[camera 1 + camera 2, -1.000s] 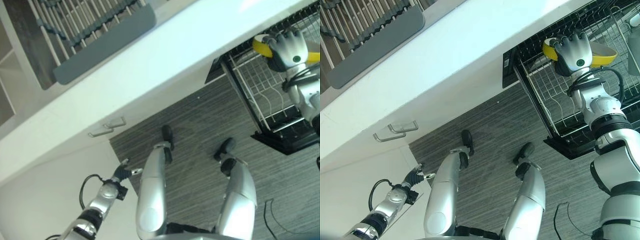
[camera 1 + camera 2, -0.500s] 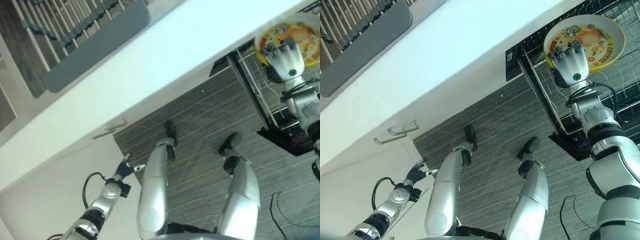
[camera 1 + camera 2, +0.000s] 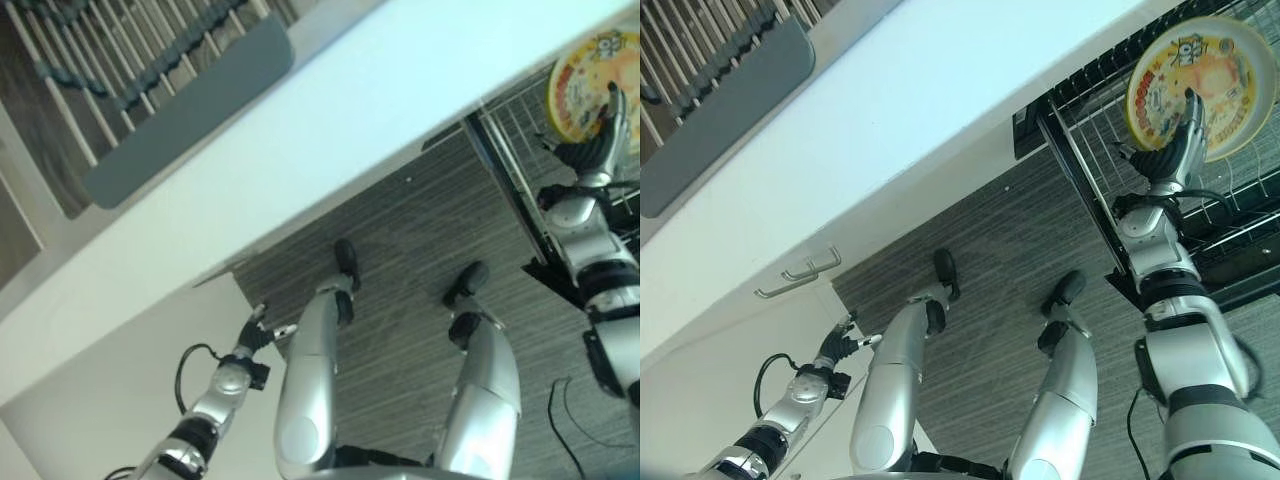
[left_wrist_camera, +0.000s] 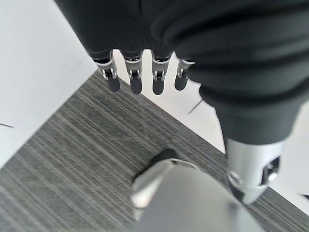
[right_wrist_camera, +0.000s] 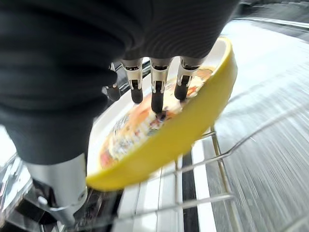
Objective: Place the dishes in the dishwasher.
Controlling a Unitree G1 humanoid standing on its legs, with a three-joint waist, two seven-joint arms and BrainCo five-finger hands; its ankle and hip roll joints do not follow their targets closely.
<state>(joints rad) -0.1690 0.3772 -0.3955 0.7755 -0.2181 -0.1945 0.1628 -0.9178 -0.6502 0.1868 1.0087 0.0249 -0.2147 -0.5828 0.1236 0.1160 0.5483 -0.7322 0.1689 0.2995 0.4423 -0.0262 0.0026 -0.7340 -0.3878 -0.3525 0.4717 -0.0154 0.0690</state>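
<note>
A round yellow-rimmed plate with a printed face is seen at the upper right, lying nearly flat in the black wire dishwasher rack. The right hand is held just beside it, fingers straight, no grasp. The left hand, lower left, hangs relaxed over grey striped floor, below the white counter edge.

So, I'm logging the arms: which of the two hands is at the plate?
The right hand, raised at the yellow plate over the dishwasher rack, fingers straight against its face. The left hand hangs low by the white cabinet, holding nothing.
</note>
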